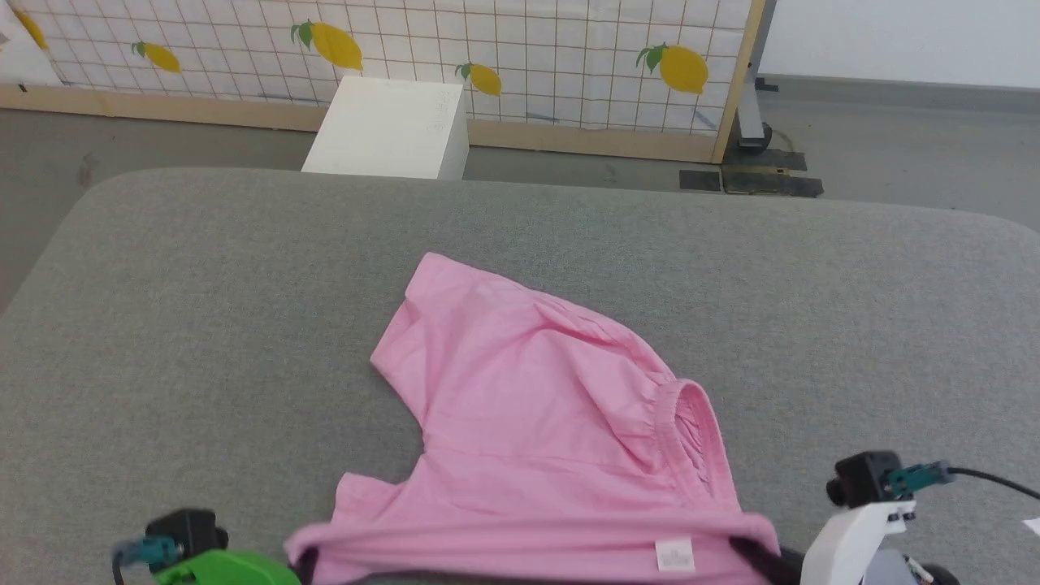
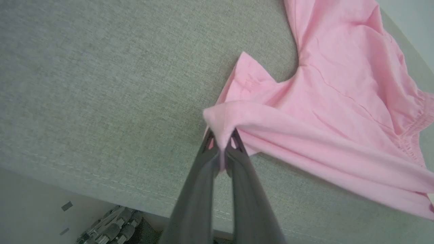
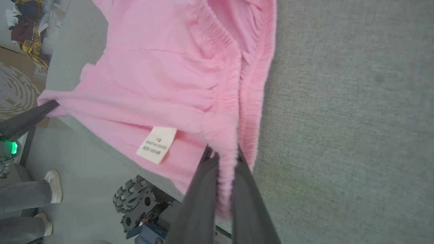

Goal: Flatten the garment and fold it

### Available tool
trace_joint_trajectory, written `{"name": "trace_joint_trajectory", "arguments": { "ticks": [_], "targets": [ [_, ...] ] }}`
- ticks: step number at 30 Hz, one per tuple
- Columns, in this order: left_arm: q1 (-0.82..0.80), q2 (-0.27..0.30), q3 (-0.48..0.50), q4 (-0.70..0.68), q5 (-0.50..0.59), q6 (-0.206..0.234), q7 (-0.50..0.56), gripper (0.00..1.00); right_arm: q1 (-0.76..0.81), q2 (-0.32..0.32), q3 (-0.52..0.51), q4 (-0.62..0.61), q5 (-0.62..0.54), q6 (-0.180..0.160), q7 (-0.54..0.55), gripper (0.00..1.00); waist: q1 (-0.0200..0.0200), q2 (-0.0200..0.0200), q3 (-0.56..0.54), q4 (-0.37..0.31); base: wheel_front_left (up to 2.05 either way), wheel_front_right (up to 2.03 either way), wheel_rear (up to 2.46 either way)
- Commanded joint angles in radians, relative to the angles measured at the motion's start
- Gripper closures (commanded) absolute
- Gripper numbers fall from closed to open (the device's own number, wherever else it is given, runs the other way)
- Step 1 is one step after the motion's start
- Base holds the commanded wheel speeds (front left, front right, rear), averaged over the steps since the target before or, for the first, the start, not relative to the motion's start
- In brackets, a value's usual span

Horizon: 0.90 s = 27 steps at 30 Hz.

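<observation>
- The garment is pink. Most of it lies on the grey desk.
- A little white label hangs on the garment's near edge. That edge is lifted up off the desk and pulled out in a line.
- The right pincer is just beside the label, on the label's right. Its two dark fingers are squeezed tight on the bunched-up waistband.
- The left pincer is well apart from the label, at the other end of the lifted edge. It is pinched tight on a corner of the pink cloth.
- Past the label, the rest of the garment rests on the desk with soft wrinkles in it.
- Far past the label, beyond the desk, a white box stands on the floor. It is by a wall with lemons on it.
</observation>
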Motion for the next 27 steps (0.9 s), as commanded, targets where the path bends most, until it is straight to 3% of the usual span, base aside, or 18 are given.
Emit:
{"name": "trace_joint_trajectory", "arguments": {
  "ticks": [1,8,19,27],
  "targets": [
    [-0.040,0.030,0.016,-0.010,0.012,-0.006,-0.011,1.00,-0.019,0.014,-0.031,-0.020,-0.017,-0.002,-0.017,1.00,0.0001,0.0071,0.006,-0.003,0.00,0.00,0.00],
    [-0.301,0.052,-0.014,0.017,0.060,-0.063,0.001,1.00,-0.103,0.074,-0.102,-0.068,-0.070,-0.002,-0.025,1.00,0.0001,0.0071,0.073,-0.017,0.00,0.00,0.00],
    [-0.771,0.004,-0.091,0.347,0.110,-0.191,0.004,1.00,-0.253,0.115,-0.162,-0.071,-0.115,-0.002,-0.040,1.00,0.0001,0.0071,0.277,-0.074,0.00,0.00,0.00],
    [-0.973,-0.024,-0.123,0.583,0.133,-0.252,-0.009,1.00,-0.330,0.118,-0.132,-0.047,-0.091,-0.002,-0.064,1.00,0.0001,0.0071,0.385,-0.124,0.00,0.00,0.00]
  ]
}}
